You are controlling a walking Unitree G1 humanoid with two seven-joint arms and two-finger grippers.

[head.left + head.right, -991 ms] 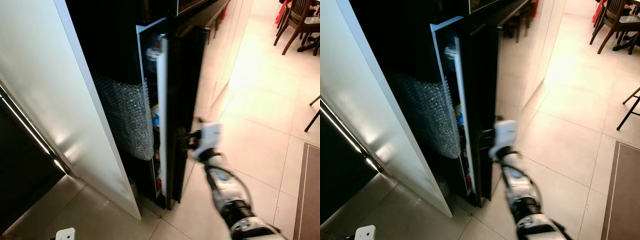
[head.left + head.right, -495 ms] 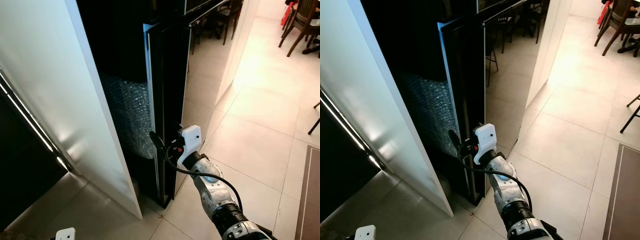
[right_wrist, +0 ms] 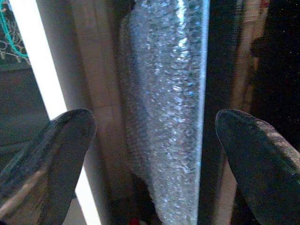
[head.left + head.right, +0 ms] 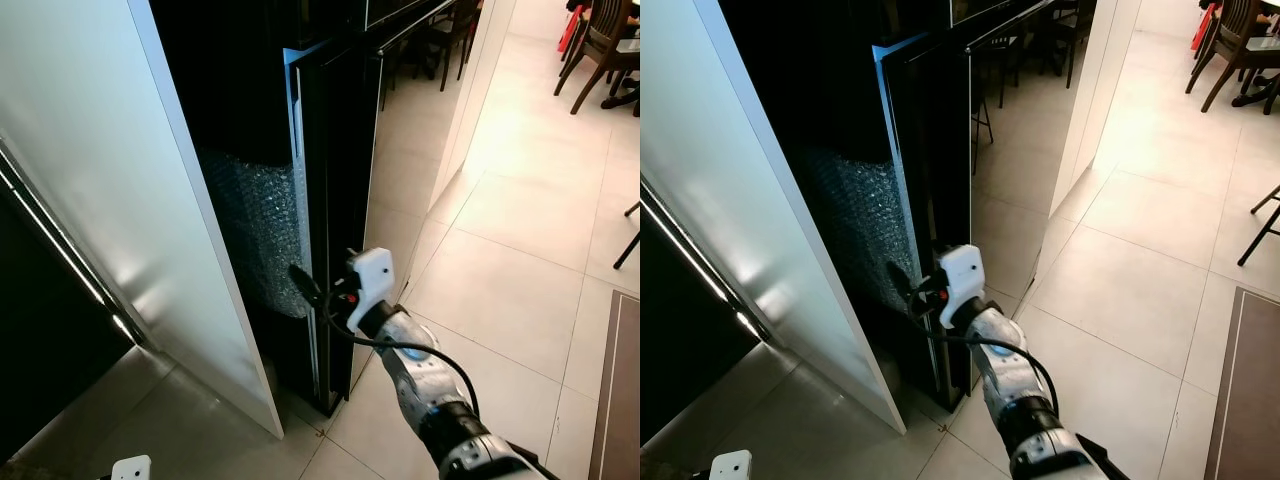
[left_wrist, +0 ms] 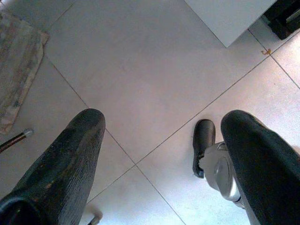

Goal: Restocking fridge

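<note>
At the fridge door's edge, right gripper (image 4: pixel 312 290) spread wide, holding nothing.
Its black fingers straddle the thin leading edge of the glossy black fridge door (image 4: pixel 340 200), which stands tall and vertical straight ahead of them, nearly shut against the cabinet. Beyond that edge hangs crinkly bubble wrap (image 3: pixel 164 117). Left gripper (image 5: pixel 159 154), also spread, hangs idle over pale floor tiles (image 5: pixel 140 75), well away from the door.
</note>
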